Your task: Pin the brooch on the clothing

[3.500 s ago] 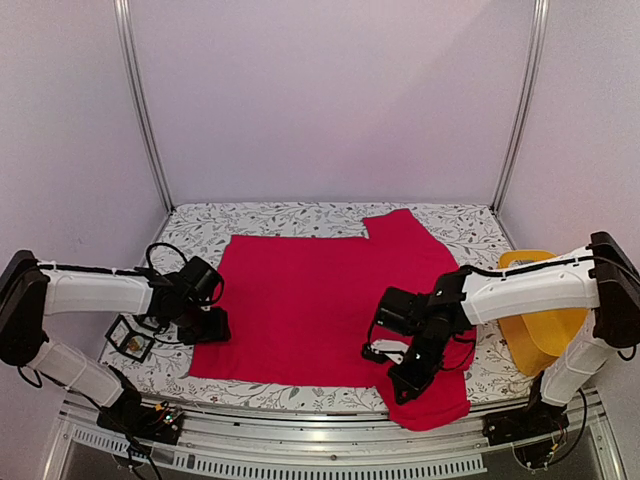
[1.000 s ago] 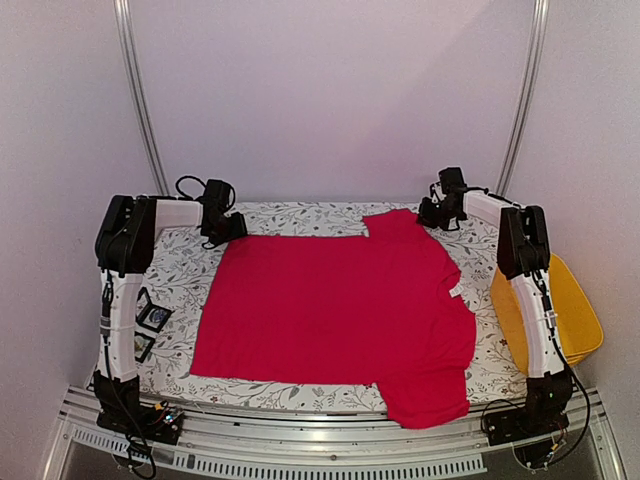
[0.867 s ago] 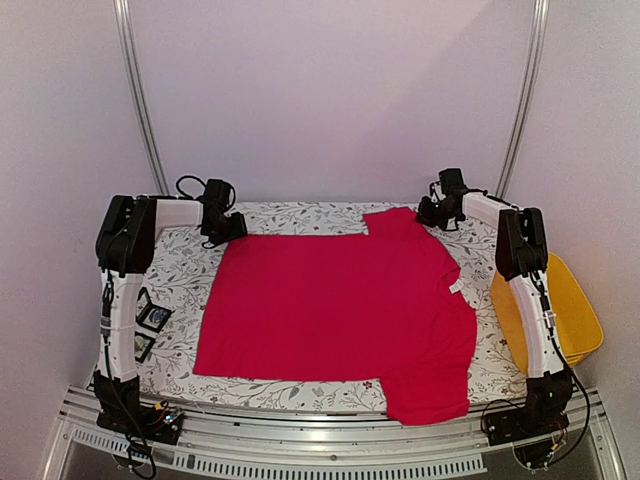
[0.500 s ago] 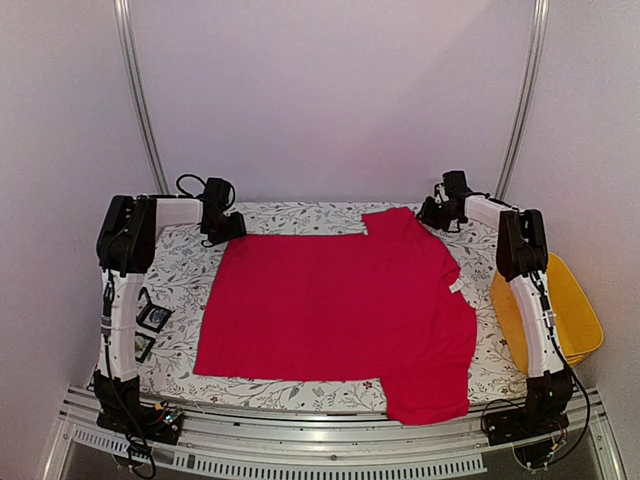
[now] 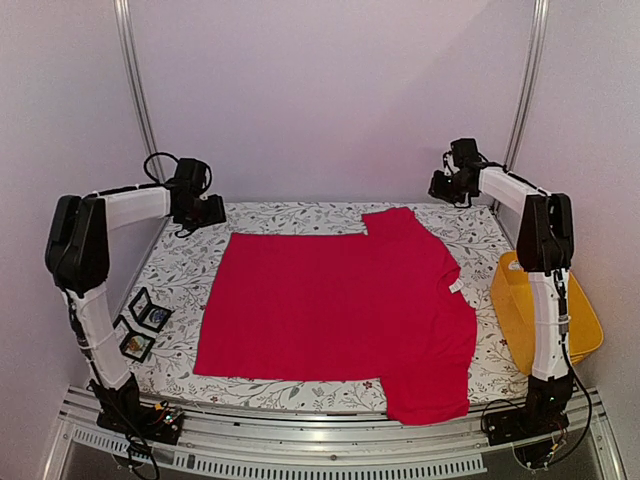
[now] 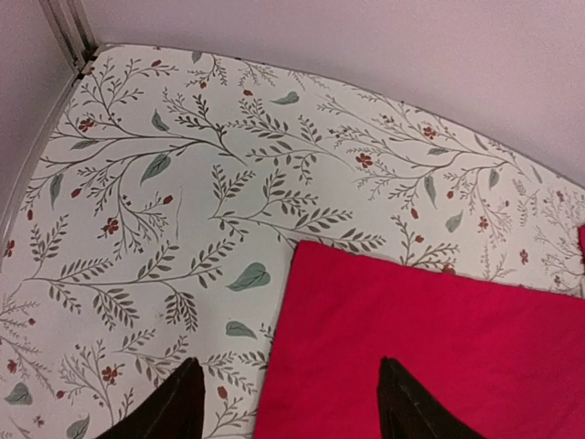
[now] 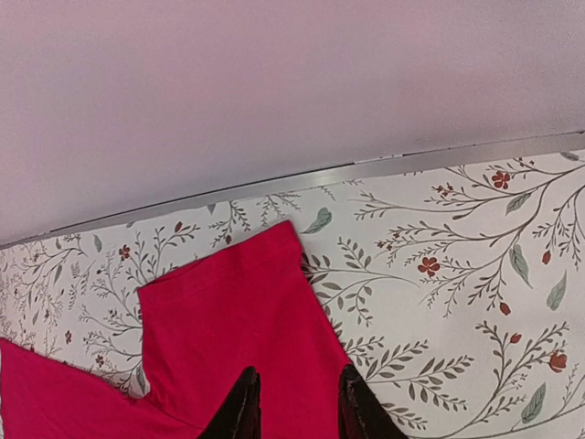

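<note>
The red T-shirt (image 5: 340, 300) lies spread flat on the floral tablecloth (image 5: 290, 218), with its white neck label (image 5: 456, 287) at the right. My left gripper (image 5: 205, 212) hovers above the shirt's back left corner (image 6: 439, 347); in the left wrist view the gripper (image 6: 288, 421) is open wide and empty. My right gripper (image 5: 443, 187) hovers above the back right sleeve (image 7: 238, 311); in the right wrist view the gripper (image 7: 297, 412) has its fingers apart with nothing between them. I cannot make out a brooch.
Two small black-framed boxes (image 5: 150, 310) (image 5: 132, 343) lie on the cloth left of the shirt. A yellow bin (image 5: 545, 310) stands on the table at its right edge. The back wall and frame posts are close behind both grippers.
Both grippers have let go of the shirt's back corners and risen up and outward. The shirt stays flat where it was pulled.
</note>
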Robot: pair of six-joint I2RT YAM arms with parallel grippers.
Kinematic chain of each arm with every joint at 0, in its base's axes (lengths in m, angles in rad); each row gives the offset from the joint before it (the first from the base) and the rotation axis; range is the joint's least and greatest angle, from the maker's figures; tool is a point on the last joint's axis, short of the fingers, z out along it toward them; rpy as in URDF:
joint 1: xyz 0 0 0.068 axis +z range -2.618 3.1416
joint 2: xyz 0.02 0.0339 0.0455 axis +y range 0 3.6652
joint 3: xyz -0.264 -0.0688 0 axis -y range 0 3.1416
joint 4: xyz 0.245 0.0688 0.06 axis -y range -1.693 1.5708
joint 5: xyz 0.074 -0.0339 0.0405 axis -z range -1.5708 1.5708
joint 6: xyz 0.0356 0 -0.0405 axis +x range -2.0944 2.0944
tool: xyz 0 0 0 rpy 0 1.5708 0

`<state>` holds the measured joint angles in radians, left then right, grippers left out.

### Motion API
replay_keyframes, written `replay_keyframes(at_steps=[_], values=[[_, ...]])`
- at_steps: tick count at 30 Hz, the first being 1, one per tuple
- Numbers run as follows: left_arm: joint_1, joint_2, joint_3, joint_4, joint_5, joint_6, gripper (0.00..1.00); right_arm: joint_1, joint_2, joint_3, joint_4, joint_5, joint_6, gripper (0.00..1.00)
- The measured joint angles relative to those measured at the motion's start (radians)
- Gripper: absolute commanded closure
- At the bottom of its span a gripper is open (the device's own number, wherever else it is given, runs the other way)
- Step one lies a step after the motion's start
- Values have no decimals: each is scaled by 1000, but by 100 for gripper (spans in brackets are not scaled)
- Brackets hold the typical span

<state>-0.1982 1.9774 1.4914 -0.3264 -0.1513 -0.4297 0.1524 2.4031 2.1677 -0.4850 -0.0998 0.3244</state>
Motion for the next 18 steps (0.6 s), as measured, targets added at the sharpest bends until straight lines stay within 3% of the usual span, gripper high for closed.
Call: replay_keyframes(at_steps=[7,13,18], values=[[-6,-295,-193,-71,-14,3,36,151,-293,-389,15,47,-81,76],[-16,-484,-387,-178,-29,-116,36,203,-303,-620,-10,96,-84,77],[-23,-587,-589,-224,-60,-254,34,179,-303,-689,-16,150,-82,77]])
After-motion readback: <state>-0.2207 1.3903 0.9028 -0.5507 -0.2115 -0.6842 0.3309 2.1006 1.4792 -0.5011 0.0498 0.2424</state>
